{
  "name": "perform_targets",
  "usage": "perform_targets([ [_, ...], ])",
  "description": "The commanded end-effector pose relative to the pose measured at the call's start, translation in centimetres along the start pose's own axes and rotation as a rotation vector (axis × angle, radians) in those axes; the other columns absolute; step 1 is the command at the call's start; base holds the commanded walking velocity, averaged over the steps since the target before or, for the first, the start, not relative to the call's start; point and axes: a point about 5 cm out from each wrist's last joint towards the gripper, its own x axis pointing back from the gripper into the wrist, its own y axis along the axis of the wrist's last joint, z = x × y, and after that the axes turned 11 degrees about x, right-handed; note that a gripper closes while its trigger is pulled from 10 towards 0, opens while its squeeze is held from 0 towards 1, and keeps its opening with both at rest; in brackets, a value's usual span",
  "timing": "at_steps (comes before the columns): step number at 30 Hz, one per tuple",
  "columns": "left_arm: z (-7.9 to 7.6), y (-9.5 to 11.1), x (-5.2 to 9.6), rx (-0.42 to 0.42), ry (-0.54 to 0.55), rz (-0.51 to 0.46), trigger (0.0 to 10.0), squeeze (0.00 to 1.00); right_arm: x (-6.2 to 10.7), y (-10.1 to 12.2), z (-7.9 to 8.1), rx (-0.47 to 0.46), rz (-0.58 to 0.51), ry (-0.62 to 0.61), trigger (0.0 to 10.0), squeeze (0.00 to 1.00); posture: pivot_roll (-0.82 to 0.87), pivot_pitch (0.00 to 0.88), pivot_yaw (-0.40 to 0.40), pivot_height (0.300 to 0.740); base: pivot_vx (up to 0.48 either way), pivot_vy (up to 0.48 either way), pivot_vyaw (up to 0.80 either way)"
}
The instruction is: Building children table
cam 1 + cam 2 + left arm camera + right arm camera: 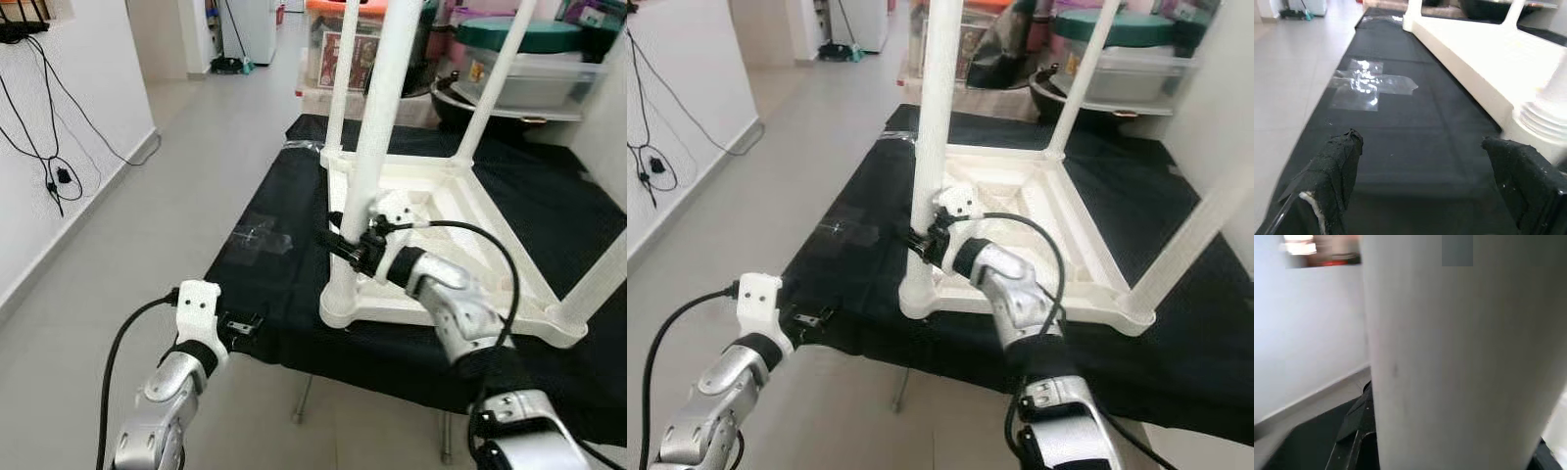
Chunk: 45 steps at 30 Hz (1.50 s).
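closest to the lens, the right gripper clamps its two black fingers around the tall white plastic leg low down, just above the socket at the near left corner of the upside-down white plastic children's table. that table lies top-down on the black cloth-covered work table, near its front edge, with three more white legs standing at the other corners. to seat this leg well, i judge the grip should stay low and square, pushing or twisting straight along the leg so it does not lean in the socket. the left gripper hovers at the front left edge of the black cloth, fingers spread wide and empty, free to steady the frame.
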Motion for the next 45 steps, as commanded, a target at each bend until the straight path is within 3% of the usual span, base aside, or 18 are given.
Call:
perform_targets([
  [1,0.3,0.0,0.3,-0.013,0.011,0.007,10.0,0.0,2.4,-3.9,-3.4,-0.009,0.217,-0.363,0.0,0.0,0.1,0.0,-0.074,0.74,0.0,0.0,0.0],
  [4,0.2,-0.1,0.2,-0.011,0.004,0.011,10.0,0.0,5.7,-6.0,-5.0,-0.065,0.31,-0.749,0.0,0.0,0.1,0.0,-0.068,0.74,0.0,0.0,0.0],
  [5,0.2,-0.1,0.2,-0.011,0.004,0.011,10.0,0.0,5.7,-6.0,-5.0,-0.065,0.31,-0.749,0.0,0.0,0.1,0.0,-0.068,0.74,0.0,0.0,0.0],
  [6,0.1,-0.3,0.3,-0.009,-0.001,0.019,10.0,0.0,8.1,-6.6,-4.8,-0.066,0.345,-0.9,0.0,0.0,0.09,0.0,-0.056,0.74,0.0,0.0,0.0],
  [8,0.1,-0.3,0.3,-0.009,-0.001,0.019,10.0,0.0,8.1,-6.6,-4.8,-0.066,0.345,-0.9,0.0,0.0,0.09,0.0,-0.056,0.74,0.0,0.0,0.0],
  [9,0.1,-0.3,0.4,-0.01,-0.004,0.024,10.0,0.0,8.3,-6.5,-3.8,-0.076,0.338,-0.868,10.0,0.0,0.08,0.0,-0.045,0.74,0.0,0.0,0.0],
  [11,0.0,-0.4,0.4,-0.01,-0.011,0.031,10.0,0.0,7.7,-5.2,-1.5,-0.129,0.231,-0.728,10.0,0.0,0.07,0.0,-0.045,0.74,0.0,0.0,0.0],
  [12,0.0,-0.4,0.3,-0.01,-0.012,0.031,10.0,0.0,7.1,-4.2,-1.1,-0.127,0.175,-0.667,10.0,1.0,0.07,0.0,-0.044,0.74,0.0,0.0,0.0],
  [17,0.0,-0.2,-0.1,-0.009,-0.017,0.025,10.0,0.0,5.4,-1.3,-1.6,-0.1,0.027,-0.544,10.0,1.0,0.07,0.0,-0.049,0.74,0.0,0.0,0.0],
  [18,0.1,-0.2,-0.1,-0.009,-0.017,0.023,10.0,0.0,4.5,0.3,-2.1,-0.106,-0.051,-0.435,10.0,0.1,0.07,0.0,-0.049,0.74,0.0,0.0,0.0],
  [20,0.1,-0.2,-0.1,-0.01,-0.016,0.021,10.0,0.0,3.9,2.0,-2.5,-0.13,-0.125,-0.272,10.0,0.0,0.07,0.0,-0.052,0.74,0.0,0.0,0.0],
  [21,0.1,-0.2,-0.1,-0.011,-0.015,0.021,10.0,0.0,3.7,3.7,-2.9,-0.108,-0.199,-0.122,10.0,0.0,0.08,0.0,-0.061,0.74,0.0,0.0,0.0],
  [26,0.1,-0.2,-0.1,-0.012,-0.014,0.019,10.0,0.0,3.9,5.1,-3.1,-0.034,-0.237,0.026,10.0,0.0,0.09,0.0,-0.07,0.74,0.0,0.0,0.0],
  [34,0.0,0.1,-0.5,-0.015,-0.007,-0.001,10.0,0.0,2.2,2.1,-0.3,0.078,-0.093,0.35,10.0,0.0,0.11,0.0,-0.086,0.74,0.0,0.0,0.0],
  [35,-0.1,0.1,-0.5,-0.015,-0.008,-0.002,10.0,0.0,1.9,1.8,0.3,0.091,-0.09,0.379,2.7,0.0,0.12,0.0,-0.088,0.74,0.0,0.0,0.0],
  [36,-0.1,0.1,-0.5,-0.015,-0.008,-0.003,10.0,0.0,1.5,1.7,0.9,0.102,-0.098,0.402,0.0,0.0,0.12,0.0,-0.084,0.74,0.0,0.0,0.0],
  [40,-0.1,0.1,-0.4,-0.018,-0.01,-0.001,10.0,0.0,0.7,1.6,1.2,0.106,-0.086,0.362,0.0,0.0,0.11,0.0,-0.083,0.74,0.0,0.0,0.0],
  [45,-0.2,0.0,-0.4,-0.018,-0.011,0.0,10.0,0.0,0.3,-0.8,-1.6,-0.024,0.094,-0.129,0.0,0.0,0.09,0.0,-0.079,0.74,0.0,0.0,0.0],
])
